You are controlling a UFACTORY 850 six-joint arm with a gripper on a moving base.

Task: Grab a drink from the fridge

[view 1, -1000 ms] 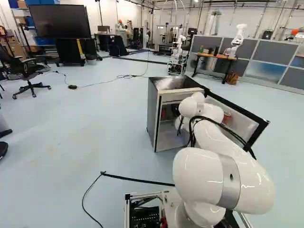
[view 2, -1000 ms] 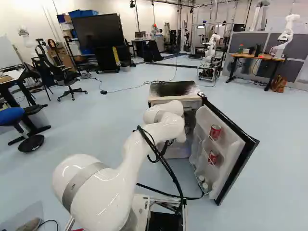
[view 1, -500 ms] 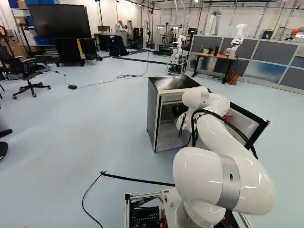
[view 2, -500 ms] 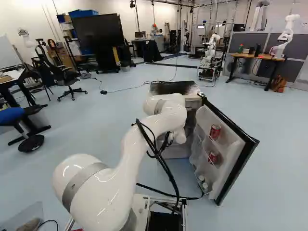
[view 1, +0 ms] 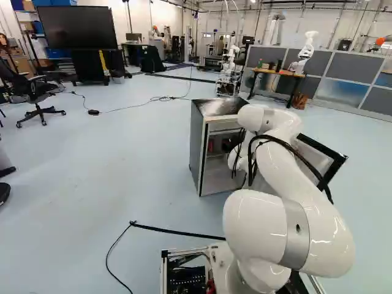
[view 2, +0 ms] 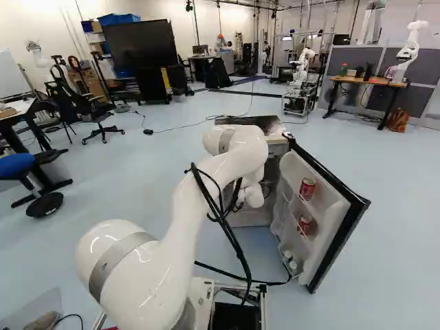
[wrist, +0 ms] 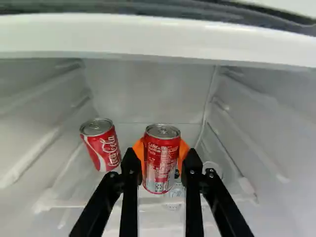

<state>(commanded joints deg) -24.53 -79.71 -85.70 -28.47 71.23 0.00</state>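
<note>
- While one red can [wrist: 101, 143] sits inside the fridge [view 1: 198, 150], beside the claw [view 1: 228, 145] and apart from it, its white lettering faces the opening.
- Next comes the drink can [wrist: 162, 160], upright inside the fridge, pinched by the claw with an orange pad [wrist: 139, 153] against either side.
- Under the drink can, something clear [wrist: 174, 192] shows partly; I cannot tell what it is.
- Farther right, the door [view 2: 349, 230] stands open, its shelves holding an upper can [view 2: 307, 188], a lower can [view 2: 304, 224] and, at the bottom, small pale containers [view 2: 293, 265].
</note>
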